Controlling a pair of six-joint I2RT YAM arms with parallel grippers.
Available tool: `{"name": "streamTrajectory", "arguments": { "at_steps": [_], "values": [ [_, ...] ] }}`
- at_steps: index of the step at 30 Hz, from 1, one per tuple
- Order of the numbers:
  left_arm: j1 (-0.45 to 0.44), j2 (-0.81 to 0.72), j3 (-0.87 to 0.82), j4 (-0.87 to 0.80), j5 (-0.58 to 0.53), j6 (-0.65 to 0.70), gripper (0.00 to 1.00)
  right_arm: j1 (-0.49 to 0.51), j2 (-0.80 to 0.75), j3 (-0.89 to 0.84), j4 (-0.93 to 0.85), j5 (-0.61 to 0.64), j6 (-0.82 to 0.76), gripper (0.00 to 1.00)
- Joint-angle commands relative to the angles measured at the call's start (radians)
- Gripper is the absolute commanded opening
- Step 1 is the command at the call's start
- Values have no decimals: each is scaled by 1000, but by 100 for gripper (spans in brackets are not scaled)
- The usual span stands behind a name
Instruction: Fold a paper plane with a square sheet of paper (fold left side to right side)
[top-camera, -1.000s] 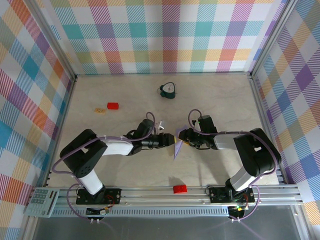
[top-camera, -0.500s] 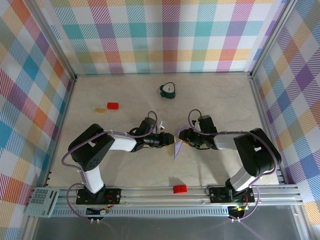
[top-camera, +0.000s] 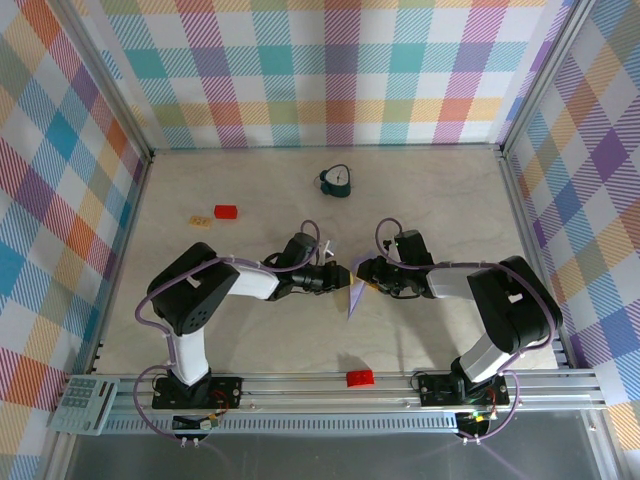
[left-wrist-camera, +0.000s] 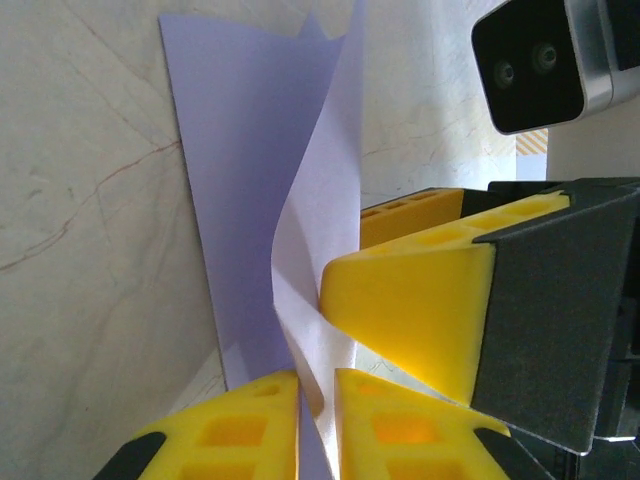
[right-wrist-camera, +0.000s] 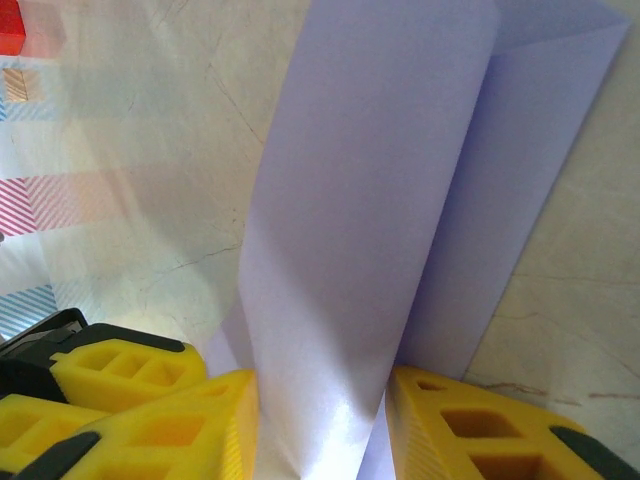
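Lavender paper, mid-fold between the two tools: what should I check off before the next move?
1. The paper passes between the fingers of the left tool: ok.
2. Left tool fully clamped on it: not yet; a slim gap shows.
3. Right tool grips the raised flap: not yet.
4. Fold pressed flat: not ok; the flap bows upward in a curve.
5. Red block by the near rail lies apart from the paper: ok.

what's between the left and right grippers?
The folded lavender paper, seen from the top view; left gripper and right gripper each have it between their fingers.
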Motion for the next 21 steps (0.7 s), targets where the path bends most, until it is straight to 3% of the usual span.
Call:
{"name": "streamTrajectory", "arguments": {
  "at_steps": [1, 21],
  "values": [
    [-2, 22, 23, 19, 19, 7, 13, 13, 26, 0, -65, 43, -31, 38],
    [-12, 77, 44, 25, 27, 8, 6, 24, 30, 23, -104, 59, -45, 38]
  ]
}}
